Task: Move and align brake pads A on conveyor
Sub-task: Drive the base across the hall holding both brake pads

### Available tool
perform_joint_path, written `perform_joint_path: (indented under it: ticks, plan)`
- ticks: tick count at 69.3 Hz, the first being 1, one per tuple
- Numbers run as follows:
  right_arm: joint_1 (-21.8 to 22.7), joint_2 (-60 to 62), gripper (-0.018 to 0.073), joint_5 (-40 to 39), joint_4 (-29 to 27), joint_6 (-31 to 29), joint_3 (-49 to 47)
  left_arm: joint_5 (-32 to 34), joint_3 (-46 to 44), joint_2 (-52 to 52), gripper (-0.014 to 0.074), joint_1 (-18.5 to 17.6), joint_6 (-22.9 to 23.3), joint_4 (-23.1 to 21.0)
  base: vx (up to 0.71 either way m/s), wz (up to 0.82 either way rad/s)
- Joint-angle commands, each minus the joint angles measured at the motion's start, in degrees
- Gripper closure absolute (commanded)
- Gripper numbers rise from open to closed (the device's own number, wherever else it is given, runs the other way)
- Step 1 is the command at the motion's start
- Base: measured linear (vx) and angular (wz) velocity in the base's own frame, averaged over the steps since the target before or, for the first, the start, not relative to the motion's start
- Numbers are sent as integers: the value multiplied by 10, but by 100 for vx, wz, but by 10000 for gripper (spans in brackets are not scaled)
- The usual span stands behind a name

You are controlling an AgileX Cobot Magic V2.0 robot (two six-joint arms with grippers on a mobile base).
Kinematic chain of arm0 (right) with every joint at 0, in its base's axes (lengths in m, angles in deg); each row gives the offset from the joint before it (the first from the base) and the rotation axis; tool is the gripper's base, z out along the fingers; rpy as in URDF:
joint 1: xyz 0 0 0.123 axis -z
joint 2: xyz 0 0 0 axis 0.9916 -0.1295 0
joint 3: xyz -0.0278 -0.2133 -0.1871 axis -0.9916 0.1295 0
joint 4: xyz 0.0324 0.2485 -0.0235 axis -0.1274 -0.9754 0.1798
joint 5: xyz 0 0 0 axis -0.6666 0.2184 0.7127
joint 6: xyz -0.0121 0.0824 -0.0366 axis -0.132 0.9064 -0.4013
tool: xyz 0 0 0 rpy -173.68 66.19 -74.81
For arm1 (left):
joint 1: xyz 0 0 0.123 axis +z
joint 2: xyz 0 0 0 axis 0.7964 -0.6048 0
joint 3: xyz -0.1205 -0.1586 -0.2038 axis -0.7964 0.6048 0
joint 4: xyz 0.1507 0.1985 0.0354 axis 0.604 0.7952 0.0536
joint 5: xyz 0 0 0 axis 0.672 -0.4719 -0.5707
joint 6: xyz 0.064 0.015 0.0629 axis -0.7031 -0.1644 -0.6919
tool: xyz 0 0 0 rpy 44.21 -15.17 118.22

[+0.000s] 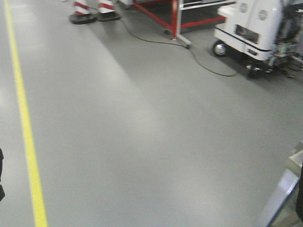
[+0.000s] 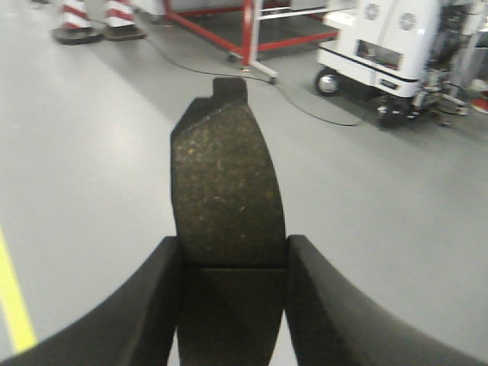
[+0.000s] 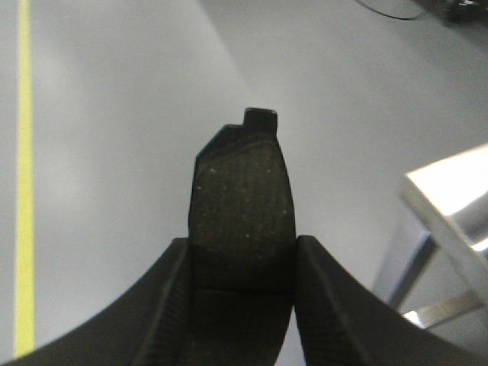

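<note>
Left tool point(image 2: 232, 244) clamped on one brake pad point(image 2: 225, 183), right tool point(image 3: 242, 244) on a second brake pad point(image 3: 242, 191), both long axes pointing straight up-frame; conveyor not in view.

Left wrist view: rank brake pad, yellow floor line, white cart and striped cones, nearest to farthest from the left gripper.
1. Brake pad, centre, held between the fingers.
2. Yellow floor line, lower left.
3. White cart, upper right.
4. Striped cones, top left, farthest.

Probably a factory or workshop hall: grey coated floor point(image 1: 142, 142), yellow lane line point(image 1: 24, 118), red-and-white cones point(image 1: 81, 8), red steel frame point(image 1: 174, 16), white wheeled machine point(image 1: 258, 26).
</note>
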Motion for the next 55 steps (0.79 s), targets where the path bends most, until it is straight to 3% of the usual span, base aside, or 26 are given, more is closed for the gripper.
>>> perform_joint_path:
  ticks: [1,30,55]
  plan:
    - [4,-1,566,-52,4,-3,-18,53,-17,1,603,-2,5,-4,-18,68]
    - [4,-1,566,-52,4,-3,-18,53,-17,1,603,-2,5,-4,-11,56]
    - [4,-1,566,-52,4,-3,-18,53,-17,1,603,-2,5,-4,8,45]
